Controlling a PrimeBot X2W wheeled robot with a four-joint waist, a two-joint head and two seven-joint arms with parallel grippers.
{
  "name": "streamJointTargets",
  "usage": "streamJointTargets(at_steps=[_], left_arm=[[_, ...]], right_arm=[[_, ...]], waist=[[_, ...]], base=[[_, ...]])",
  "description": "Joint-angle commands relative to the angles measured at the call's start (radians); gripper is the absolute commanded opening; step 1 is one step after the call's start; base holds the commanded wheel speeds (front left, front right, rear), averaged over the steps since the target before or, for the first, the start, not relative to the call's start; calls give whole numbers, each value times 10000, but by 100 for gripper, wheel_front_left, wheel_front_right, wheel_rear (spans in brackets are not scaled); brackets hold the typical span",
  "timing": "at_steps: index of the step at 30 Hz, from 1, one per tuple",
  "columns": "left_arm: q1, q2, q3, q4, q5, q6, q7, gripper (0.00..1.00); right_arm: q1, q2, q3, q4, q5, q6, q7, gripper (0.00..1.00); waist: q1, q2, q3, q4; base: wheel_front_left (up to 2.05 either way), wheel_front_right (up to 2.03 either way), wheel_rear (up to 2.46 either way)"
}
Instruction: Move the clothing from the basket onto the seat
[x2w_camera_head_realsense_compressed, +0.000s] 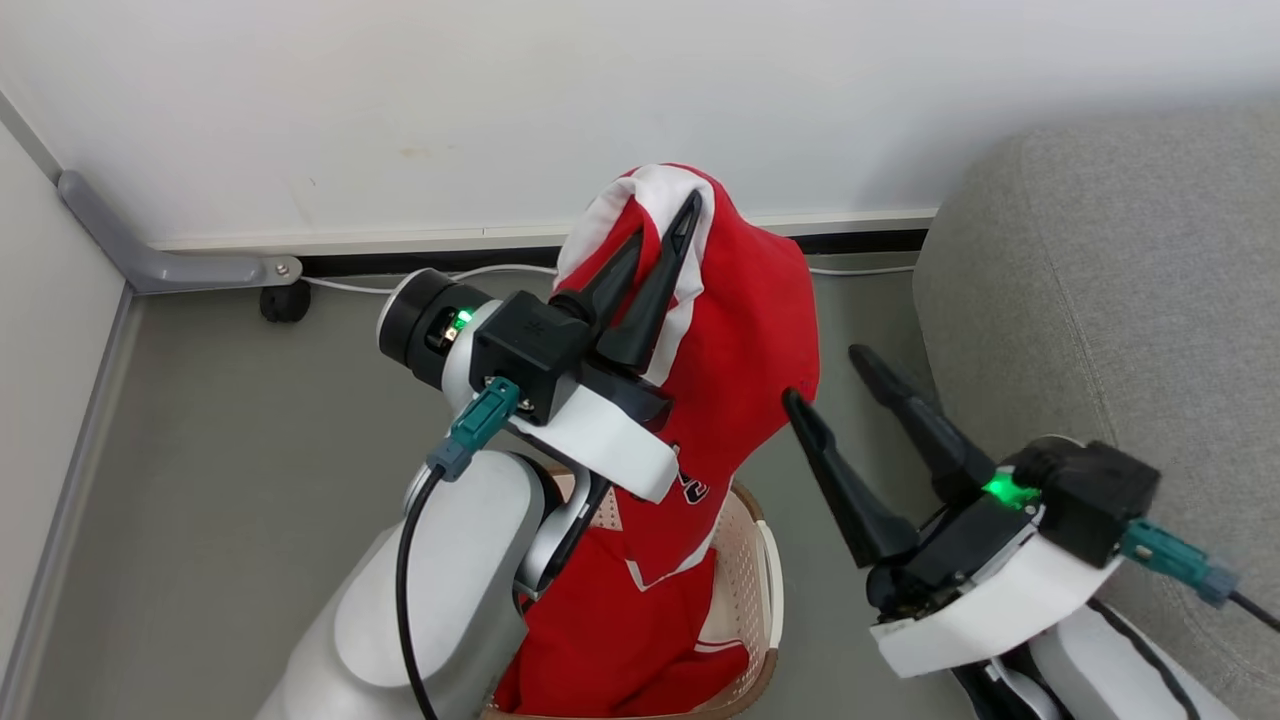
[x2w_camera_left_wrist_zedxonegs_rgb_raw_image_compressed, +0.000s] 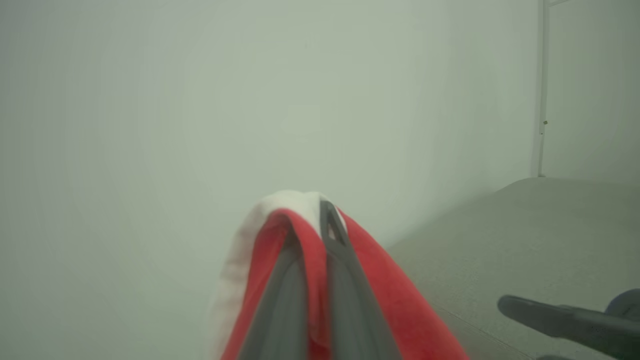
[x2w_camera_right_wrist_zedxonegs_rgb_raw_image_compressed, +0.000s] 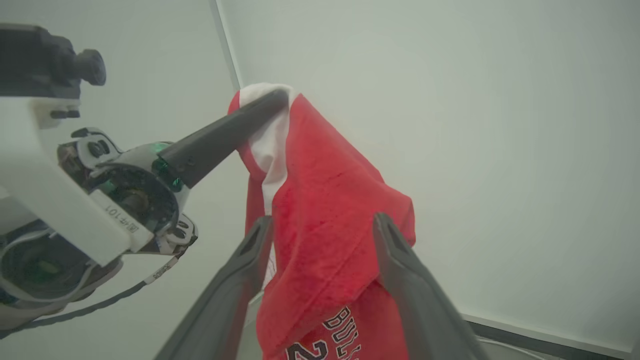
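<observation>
Head view: the grey seat (x2w_camera_head_realsense_compressed: 1120, 300) takes up my right side, its rounded edge meeting the grey floor (x2w_camera_head_realsense_compressed: 250, 450) below the white wall (x2w_camera_head_realsense_compressed: 500, 100). None of the clothing lies on it.

The clothing (x2w_camera_head_realsense_compressed: 750, 330) is in two parts. One red garment with white trim hangs lifted in front of the wall, its lower end drooping over the basket's opening. More red fabric (x2w_camera_head_realsense_compressed: 620, 640) lies inside the basket (x2w_camera_head_realsense_compressed: 742, 570), which stands on the floor left of the seat and apart from it, partly hidden behind my left forearm.

My left gripper (x2w_camera_head_realsense_compressed: 667, 215) points upward and is clenched on the white-trimmed top fold of the lifted garment, so the cloth drapes down from my fingers.

My right gripper (x2w_camera_head_realsense_compressed: 824, 374) is spread wide and holds nothing. It sits just beside the garment's right edge, between the cloth and the seat; I cannot tell whether its nearer fingertip touches the fabric. In the right wrist view the garment hangs framed by my two parted fingers, with black-and-white lettering on its lower part.
</observation>
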Motion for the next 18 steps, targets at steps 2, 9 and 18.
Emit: streamJointTargets(at_steps=[2,9,18], left_arm=[[-589,83,192,-186,-119,69,-75,0],[-696,49,-37,-134,-249,93,-155,0],[-758,27,-308,-99,-390,173,-259,0]], right_arm=[[-308,-163,567,239,178,42,-59,100],[-683,-120,1293,1688,577,42,-59,100],[-1416,91,2059,2072,960,42,-59,100]], waist=[[0,0,-9,66],[0,0,-40,245],[0,0,-12,539]], base=[[0,0,0],[0,0,0],[0,0,0]])
